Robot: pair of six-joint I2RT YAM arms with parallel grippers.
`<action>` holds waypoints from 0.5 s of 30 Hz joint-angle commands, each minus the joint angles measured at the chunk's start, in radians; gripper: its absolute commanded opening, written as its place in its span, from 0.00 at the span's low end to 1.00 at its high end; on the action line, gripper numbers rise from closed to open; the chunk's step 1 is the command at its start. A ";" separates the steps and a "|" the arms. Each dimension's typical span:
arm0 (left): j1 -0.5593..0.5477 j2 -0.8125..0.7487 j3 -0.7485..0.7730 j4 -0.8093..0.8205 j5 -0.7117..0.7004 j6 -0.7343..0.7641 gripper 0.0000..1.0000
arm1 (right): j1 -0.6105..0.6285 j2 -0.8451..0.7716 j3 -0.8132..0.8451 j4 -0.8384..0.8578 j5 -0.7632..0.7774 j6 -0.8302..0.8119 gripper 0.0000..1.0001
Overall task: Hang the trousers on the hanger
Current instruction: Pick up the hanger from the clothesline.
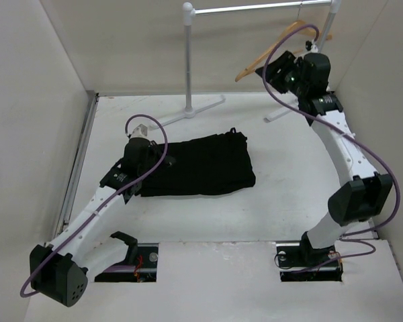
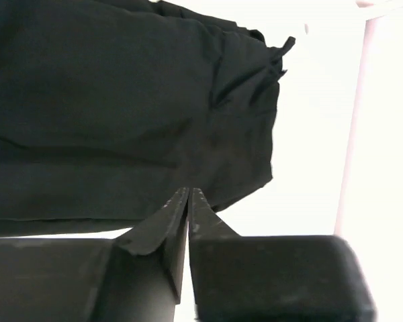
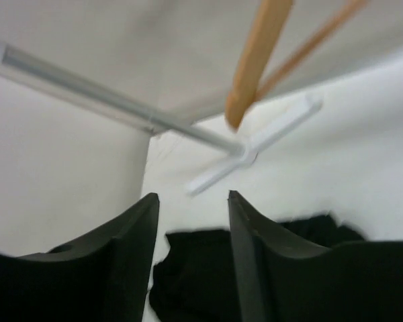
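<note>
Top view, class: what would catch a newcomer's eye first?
The black trousers lie folded in the middle, the left jaws shut at their left edge. At the back right, the wooden hanger hangs on the rail, the right jaws open beside it.

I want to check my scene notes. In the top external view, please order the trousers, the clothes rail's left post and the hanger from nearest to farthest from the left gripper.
1. The trousers: right at the left gripper, in the middle of the table.
2. The clothes rail's left post: behind the trousers, at the back.
3. The hanger: far back right, hanging.
</note>
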 commanded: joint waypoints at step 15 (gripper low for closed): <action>-0.066 -0.011 0.091 -0.144 -0.175 0.166 0.30 | -0.035 0.455 0.644 -0.217 0.087 -0.155 0.63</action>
